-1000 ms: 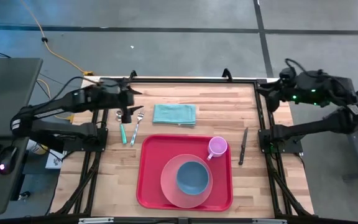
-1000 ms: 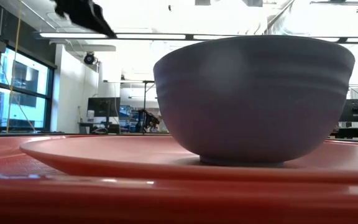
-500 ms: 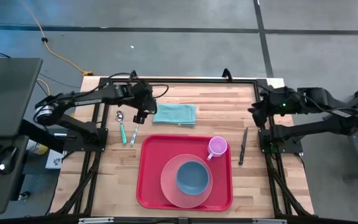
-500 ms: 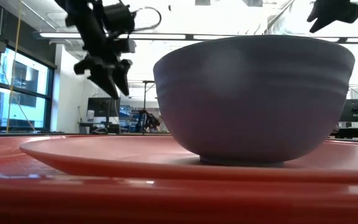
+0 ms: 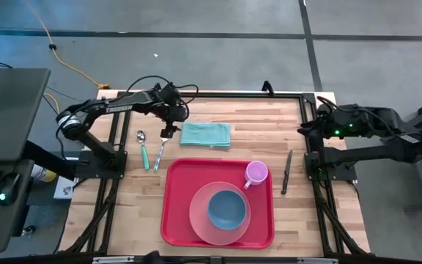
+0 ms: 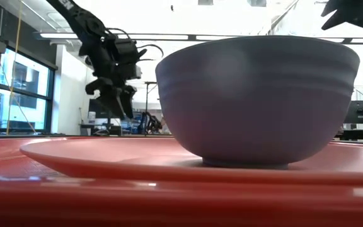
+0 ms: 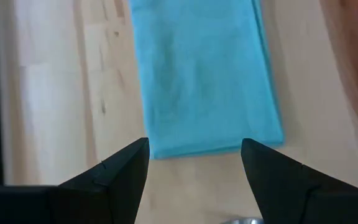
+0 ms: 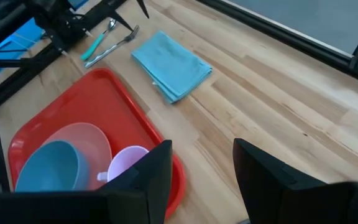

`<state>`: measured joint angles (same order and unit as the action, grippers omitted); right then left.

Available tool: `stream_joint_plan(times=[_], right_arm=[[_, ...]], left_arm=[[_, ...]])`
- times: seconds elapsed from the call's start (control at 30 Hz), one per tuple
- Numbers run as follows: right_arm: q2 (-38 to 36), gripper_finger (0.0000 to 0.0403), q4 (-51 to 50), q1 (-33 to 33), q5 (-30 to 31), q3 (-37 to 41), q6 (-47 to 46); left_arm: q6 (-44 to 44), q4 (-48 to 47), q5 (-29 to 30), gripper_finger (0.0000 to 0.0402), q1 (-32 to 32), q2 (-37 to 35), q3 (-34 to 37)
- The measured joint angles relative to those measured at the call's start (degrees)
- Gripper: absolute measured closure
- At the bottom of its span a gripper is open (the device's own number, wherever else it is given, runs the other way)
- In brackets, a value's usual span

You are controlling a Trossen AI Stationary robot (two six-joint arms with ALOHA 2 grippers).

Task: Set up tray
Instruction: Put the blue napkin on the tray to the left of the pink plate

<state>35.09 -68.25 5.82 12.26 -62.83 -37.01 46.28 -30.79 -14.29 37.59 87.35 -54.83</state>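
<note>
Left gripper (image 5: 168, 132) hovered with fingers apart beside teal cloth (image 5: 206, 135), red tray (image 5: 178, 198) lay at its five o'clock, right gripper (image 5: 304, 129) waited apart, partly spread.

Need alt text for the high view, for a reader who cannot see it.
A red tray holding a pink plate with a blue bowl, plus a pink mug, sits on a wooden table. The open left gripper hovers between a fork and a teal cloth; a knife lies right of the tray.

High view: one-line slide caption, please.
Left pincer open beside teal cloth; red tray holds pink plate, blue bowl, pink mug.
</note>
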Motion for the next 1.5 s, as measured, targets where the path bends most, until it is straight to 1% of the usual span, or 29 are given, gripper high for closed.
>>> stream_joint_plan(times=[0.1, 0.23, 0.37, 0.5, 0.8, 0.93, 1.07, 1.3, 1.5], right_arm=[[0.1, 0.0254, 0.0, -0.02, -0.06, 0.0, 0.15], [0.15, 0.0254, 0.37, -0.02, -0.1, 0.0, -0.03], [0.15, 0.0254, 1.9, -0.02, -0.51, 0.0, -0.42], [0.16, 0.0254, 3.88, -0.02, -0.5, 0.0, -0.44], [0.2, 0.0254, 5.39, -0.02, -0.47, 0.0, -0.68], [0.2, 0.0254, 5.57, -0.02, -0.47, 0.0, -0.7], [0.2, 0.0254, 5.57, -0.02, -0.37, 0.0, -0.64], [0.2, 0.0254, 5.57, -0.02, -0.19, 0.0, -0.41], [0.2, 0.0254, 5.57, -0.02, -0.01, 0.0, -0.16]], left_arm=[[0.01, 1.8, -1.73, 0.0115, 0.35, 2.71, 0.0], [0.0, 4.03, -1.66, 0.0115, 0.3, 5.69, -0.02], [-0.17, 5.54, 0.22, 0.0115, 0.31, 8.5, -0.02], [0.24, 5.64, 2.35, 0.0115, 0.35, 11.15, -1.73], [0.0, 0.93, 1.58, 0.0115, 0.35, 15.76, -9.42], [0.0, -3.88, -0.78, 0.0115, 0.35, 18.38, -12.92], [-0.02, -5.88, -3.28, 0.0115, 0.3, 20.94, -14.9], [-0.04, -6.05, -3.16, 0.0115, 0.28, 21.57, -17.19], [-0.04, -5.85, -3.49, 0.0115, 0.28, 21.57, -22.38]])
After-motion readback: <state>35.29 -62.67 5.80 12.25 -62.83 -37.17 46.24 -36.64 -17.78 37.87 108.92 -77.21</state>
